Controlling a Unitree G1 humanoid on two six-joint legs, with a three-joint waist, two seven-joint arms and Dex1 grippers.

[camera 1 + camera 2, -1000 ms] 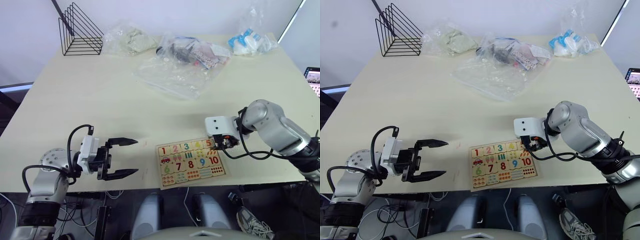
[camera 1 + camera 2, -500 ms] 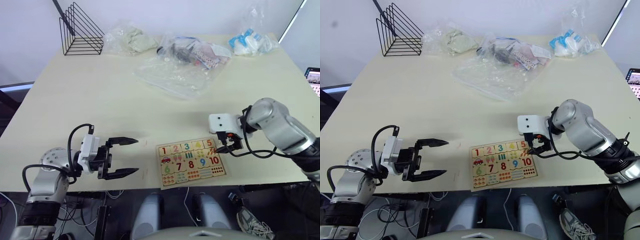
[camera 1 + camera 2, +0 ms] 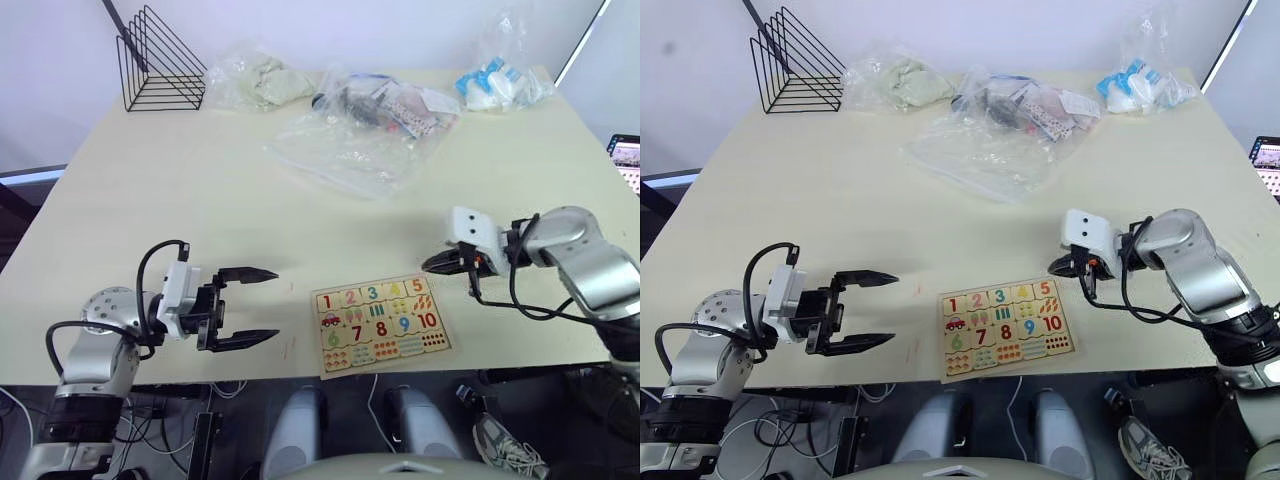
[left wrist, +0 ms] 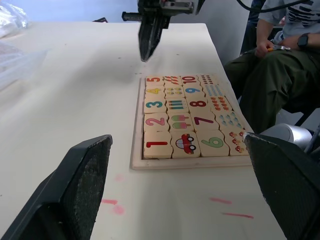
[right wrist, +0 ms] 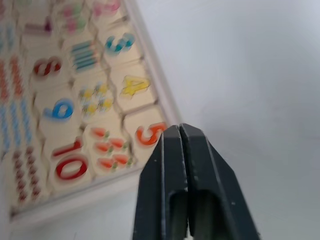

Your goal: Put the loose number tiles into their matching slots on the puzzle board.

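Observation:
The puzzle board (image 3: 438, 345) lies near the table's front edge, right of centre. Number tiles 1 (image 3: 327, 301) through 5 (image 3: 417, 285) sit flush in its top row and cover the slots. My right gripper (image 3: 428, 266) is shut with nothing in it. It hovers just beyond the board's far right corner, close to tile 5 (image 5: 150, 134). My left gripper (image 3: 276, 304) stands wide open and empty left of the board, a short gap away, with its fingers (image 4: 80, 185) pointing at the board (image 4: 136, 150).
A black wire rack (image 3: 160, 60) stands at the far left corner. Clear plastic bags (image 3: 350, 150) lie across the back of the table, some with contents (image 3: 500, 85). A seated person (image 4: 280, 65) is beyond the table's front edge, toward the right.
My right gripper has drawn back from tile 5 toward the right, off the board, and shut. The left gripper has stayed open in place.

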